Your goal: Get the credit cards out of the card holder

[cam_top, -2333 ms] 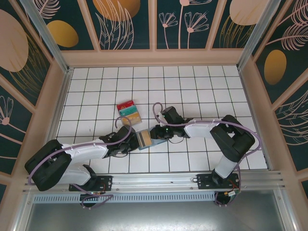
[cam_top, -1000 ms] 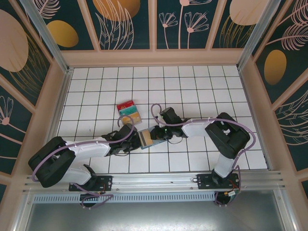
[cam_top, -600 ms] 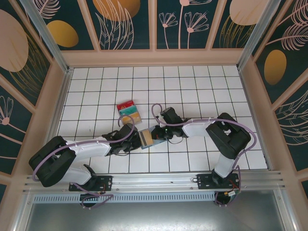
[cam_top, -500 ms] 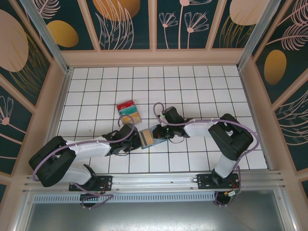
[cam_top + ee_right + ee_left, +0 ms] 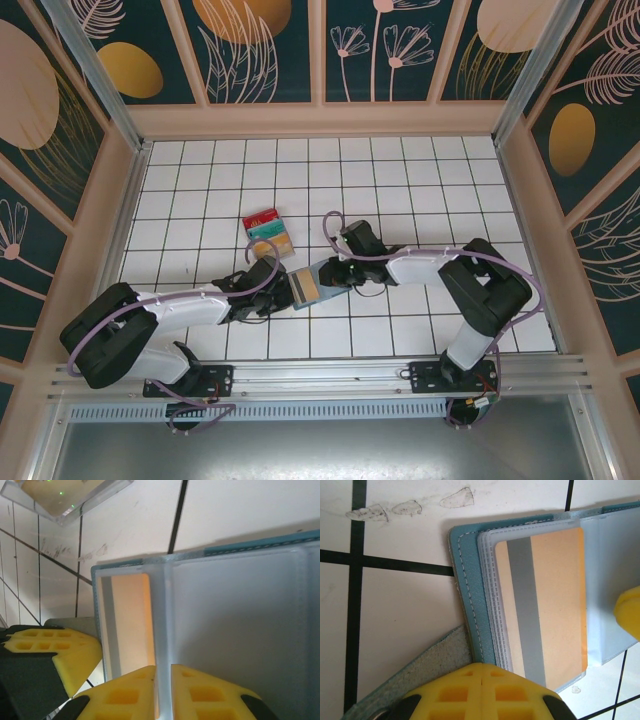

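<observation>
The slate-blue card holder [image 5: 305, 288] lies unfolded on the tiles between my two grippers. A tan credit card [image 5: 555, 605] with a grey stripe sits in its clear sleeves [image 5: 240, 630]. My left gripper [image 5: 483, 666] is shut, its tips resting on the holder's near edge [image 5: 470, 595] beside the suede flap [image 5: 420, 675]. My right gripper [image 5: 162, 672] is empty over the holder, with its jaws a narrow gap apart. Red [image 5: 262, 217], teal [image 5: 268, 231] and tan [image 5: 276, 244] credit cards lie fanned in a clear plastic case just behind the left gripper [image 5: 280, 290].
The white tiled floor [image 5: 420, 180] stretches behind and to the right. Wooden walls [image 5: 320, 120] close in the back and both sides. A metal rail [image 5: 330, 375] runs along the near edge by the arm bases.
My right wrist has drifted slightly to the right. The left gripper, the holder and the cards in the case have stayed put.
</observation>
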Tool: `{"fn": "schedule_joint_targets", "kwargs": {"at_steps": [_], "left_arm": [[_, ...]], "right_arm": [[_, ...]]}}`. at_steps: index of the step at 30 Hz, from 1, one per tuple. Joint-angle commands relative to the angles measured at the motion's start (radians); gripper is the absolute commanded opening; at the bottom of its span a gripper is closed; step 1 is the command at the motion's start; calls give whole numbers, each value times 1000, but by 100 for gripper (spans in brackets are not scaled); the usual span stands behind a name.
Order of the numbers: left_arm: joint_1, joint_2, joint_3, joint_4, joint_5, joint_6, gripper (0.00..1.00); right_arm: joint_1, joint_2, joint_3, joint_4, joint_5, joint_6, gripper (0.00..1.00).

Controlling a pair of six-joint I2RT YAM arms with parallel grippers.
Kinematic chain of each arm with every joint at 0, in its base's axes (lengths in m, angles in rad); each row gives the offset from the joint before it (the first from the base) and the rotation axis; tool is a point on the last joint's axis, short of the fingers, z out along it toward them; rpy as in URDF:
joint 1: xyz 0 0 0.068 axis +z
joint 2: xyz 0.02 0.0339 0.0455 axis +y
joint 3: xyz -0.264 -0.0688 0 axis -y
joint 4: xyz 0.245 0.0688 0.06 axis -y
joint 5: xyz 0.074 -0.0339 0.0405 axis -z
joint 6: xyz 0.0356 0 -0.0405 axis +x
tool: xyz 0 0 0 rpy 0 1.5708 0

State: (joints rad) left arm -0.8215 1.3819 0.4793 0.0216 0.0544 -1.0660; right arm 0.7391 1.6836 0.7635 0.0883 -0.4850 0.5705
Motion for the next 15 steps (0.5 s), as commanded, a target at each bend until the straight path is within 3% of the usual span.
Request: {"fn": "schedule_joint_targets", "kwargs": {"at_steps": [1, 15], "left_arm": [[-7, 4, 5, -29, 13, 14, 0], [-6, 22, 19, -28, 24, 23, 0]], "right_arm": [[16, 30, 51, -10, -23, -33, 17], [29, 110, 79, -19, -34, -54, 20]]}}
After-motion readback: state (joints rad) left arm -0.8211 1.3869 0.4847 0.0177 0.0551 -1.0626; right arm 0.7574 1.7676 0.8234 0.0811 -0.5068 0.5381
